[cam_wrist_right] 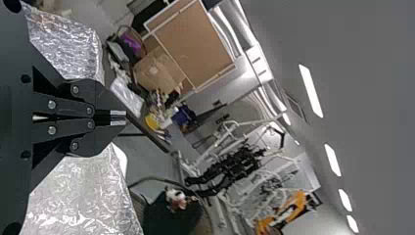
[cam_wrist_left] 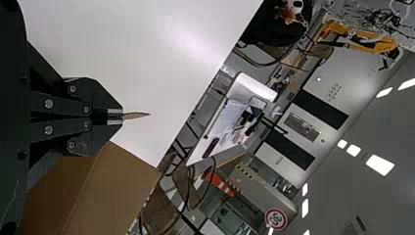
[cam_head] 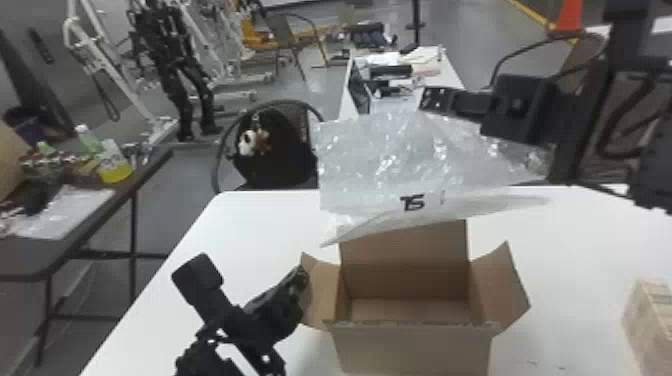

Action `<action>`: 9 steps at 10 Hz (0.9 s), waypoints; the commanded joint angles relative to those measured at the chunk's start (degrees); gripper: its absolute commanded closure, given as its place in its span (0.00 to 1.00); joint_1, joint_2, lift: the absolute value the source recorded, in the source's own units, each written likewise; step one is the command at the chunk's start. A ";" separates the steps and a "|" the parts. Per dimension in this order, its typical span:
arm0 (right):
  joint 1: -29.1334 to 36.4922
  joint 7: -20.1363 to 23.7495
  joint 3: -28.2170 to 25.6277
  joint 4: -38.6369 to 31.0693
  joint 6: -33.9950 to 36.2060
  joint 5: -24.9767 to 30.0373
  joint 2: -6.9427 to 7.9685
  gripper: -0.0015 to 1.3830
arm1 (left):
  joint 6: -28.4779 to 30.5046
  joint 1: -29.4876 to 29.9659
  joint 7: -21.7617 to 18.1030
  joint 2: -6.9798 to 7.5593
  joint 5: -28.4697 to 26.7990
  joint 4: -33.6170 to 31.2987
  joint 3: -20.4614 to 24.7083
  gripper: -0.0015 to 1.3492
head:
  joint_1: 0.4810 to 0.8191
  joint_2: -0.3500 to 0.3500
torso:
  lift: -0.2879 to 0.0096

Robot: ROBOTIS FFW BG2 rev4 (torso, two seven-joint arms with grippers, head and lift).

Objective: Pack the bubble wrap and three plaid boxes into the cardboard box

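Head view: the cardboard box (cam_head: pixel 412 347) stands upright on the white desk (cam_head: pixel 240 220) with its top open, its left flap (cam_head: pixel 318 292) and right flap (cam_head: pixel 500 290) spread outward and its inner floor in sight. At the left flap is the left gripper (cam_head: pixel 301 276), low over the desk. Up beyond the box, the right gripper (cam_head: pixel 431 99) holds the bubble wrap (cam_head: pixel 390 160), which hangs as a broad, loose sheet, its lower edge overlapping the far flap; whether the two touch I cannot tell. One plaid box (cam_head: pixel 647 320) sits on the desk well to the right, cut by the edge of the view; whether others lie with it, I cannot tell. Left wrist view: the fingers are nearly together, with a thin brown edge poking out between the tips, so this gripper seems to be pinching the flap to steady it or keep the mouth open. Right wrist view: the fingers are drawn narrow, and shiny wrap spreads out on both sides of them. The step in hand looks to be putting in the bubble wrap, with the plaid boxes to follow. Next, the right arm should bring the sheet nearer over the opening, lower it between the flaps and let go; such floppy film could catch on a flap or spill over the rim.
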 commanded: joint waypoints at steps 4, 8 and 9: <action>6.91 -4.60 5.88 9.60 -9.85 -14.19 0.68 0.93 | -0.24 0.61 0.00 -0.15 0.53 0.09 0.12 0.91 | 0.36 1.00 | 0.47; 13.50 -7.58 12.12 14.70 -26.99 -25.35 0.15 0.93 | -0.51 1.22 0.00 -0.15 1.06 0.80 -0.40 0.90 | 0.54 1.00 | 0.47; 14.03 -7.67 12.82 13.47 -30.94 -25.35 -0.64 0.93 | -0.51 0.87 0.00 -0.15 0.53 1.06 -0.84 0.90 | 0.55 1.00 | 0.47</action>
